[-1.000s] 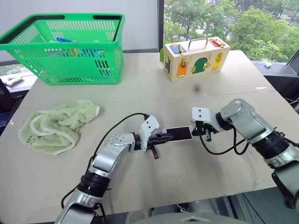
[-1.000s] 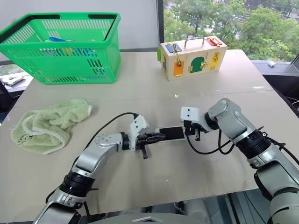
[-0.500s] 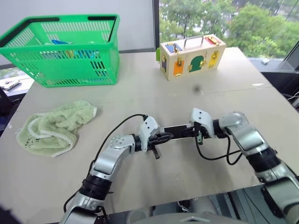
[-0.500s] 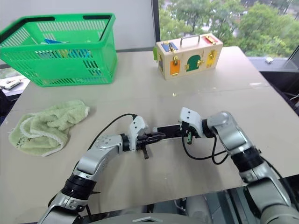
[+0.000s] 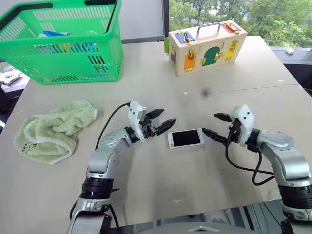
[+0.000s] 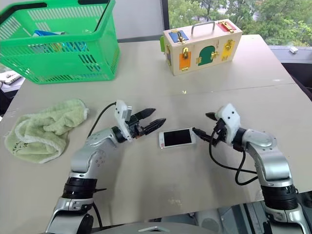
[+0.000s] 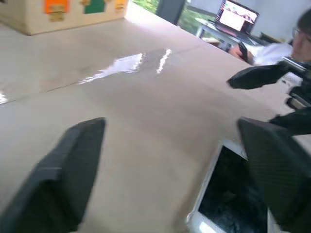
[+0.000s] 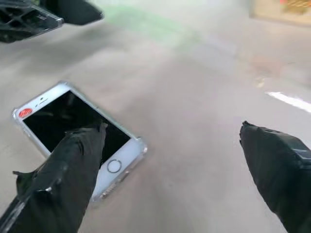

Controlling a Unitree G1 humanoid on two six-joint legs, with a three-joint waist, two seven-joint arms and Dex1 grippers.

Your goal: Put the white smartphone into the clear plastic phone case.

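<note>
Since earlier frame both grippers let go, lifted apart: left gripper (image 5: pixel 162 120) and right gripper (image 5: pixel 214 125) spread, empty. White smartphone (image 5: pixel 185 138) lay on beige table (image 5: pixel 161 185) between them, clear plastic phone case (image 8: pixel 141 146) rimming it. Task looked finished.

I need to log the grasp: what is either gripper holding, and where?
Nothing. Left gripper and right gripper are open, flanking the white smartphone lying on the table.
</note>
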